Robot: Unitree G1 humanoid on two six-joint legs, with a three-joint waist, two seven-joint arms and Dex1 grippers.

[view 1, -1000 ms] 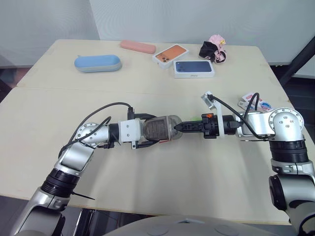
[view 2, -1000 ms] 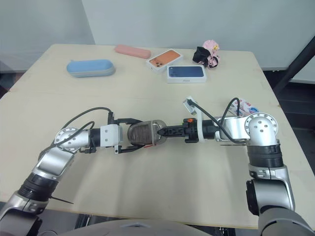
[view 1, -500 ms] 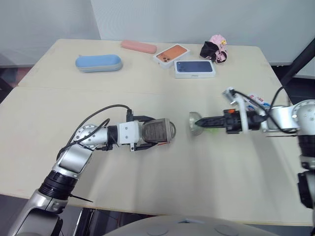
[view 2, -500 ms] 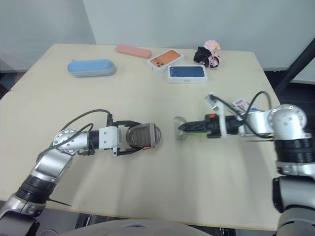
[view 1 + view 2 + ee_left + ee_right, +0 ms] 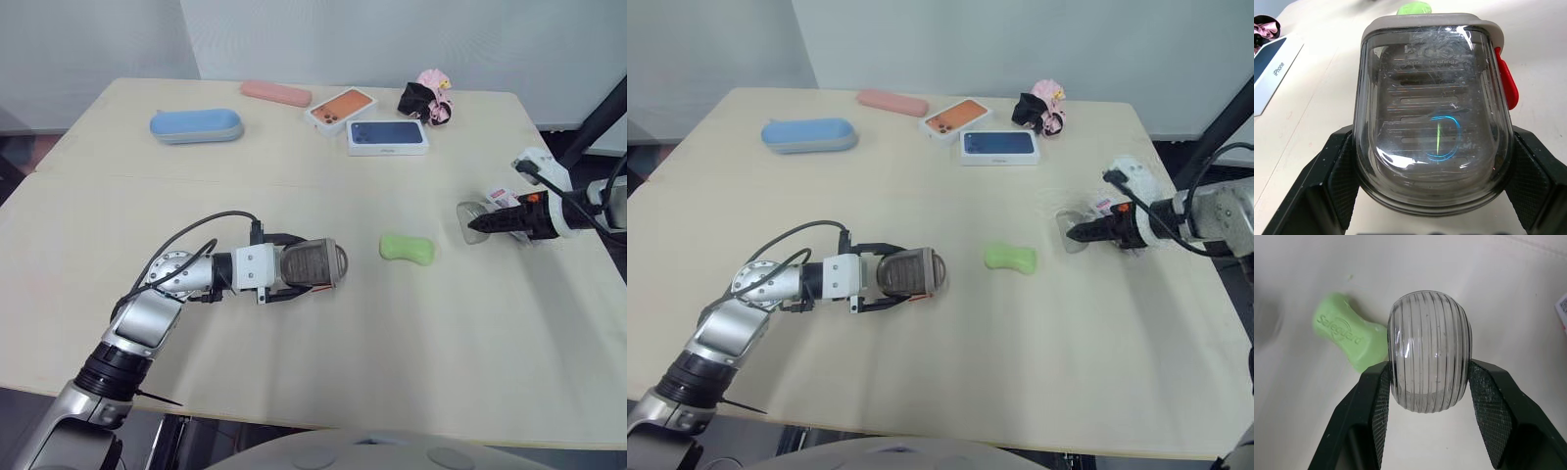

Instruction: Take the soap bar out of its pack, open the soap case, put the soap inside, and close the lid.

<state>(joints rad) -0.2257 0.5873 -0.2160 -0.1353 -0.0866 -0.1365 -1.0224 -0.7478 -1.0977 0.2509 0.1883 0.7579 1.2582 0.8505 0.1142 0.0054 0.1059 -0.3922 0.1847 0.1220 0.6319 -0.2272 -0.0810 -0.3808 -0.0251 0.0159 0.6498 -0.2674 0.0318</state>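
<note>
Compared with one second ago, the left gripper [image 5: 1432, 147] has not moved: its two black fingers [image 5: 1332, 176] stay spread wide and pressed against the flanks of the smoky soap case [image 5: 313, 262], which they hold on its side just above the table [image 5: 294, 382] with its red latch [image 5: 1506, 81] on one edge. The two grippers then met at this case. The right gripper [image 5: 1429, 377] has since drawn away toward 3 o'clock, and its fingers, about half open, now clamp a clear ribbed lid [image 5: 472, 219] near the table's right edge. Half a second ago the green soap bar [image 5: 408, 248] sat under that gripper's tip. It now lies bare and flat on the table between the case and the lid, at 3 o'clock of the case and touching neither. The printed soap pack [image 5: 503, 196] lies just beyond the right gripper, at its 12 o'clock.

Legible writing: "Safeguard" is embossed on the soap bar, and "iPhone" is printed on the side of the dark blue phone box [image 5: 387, 137]. That box lies at 12 o'clock of the soap, with an orange phone box [image 5: 340, 109] beside it at 10 o'clock. A blue glasses case [image 5: 196, 125] and a pink case [image 5: 275, 93] lie at the far left.
</note>
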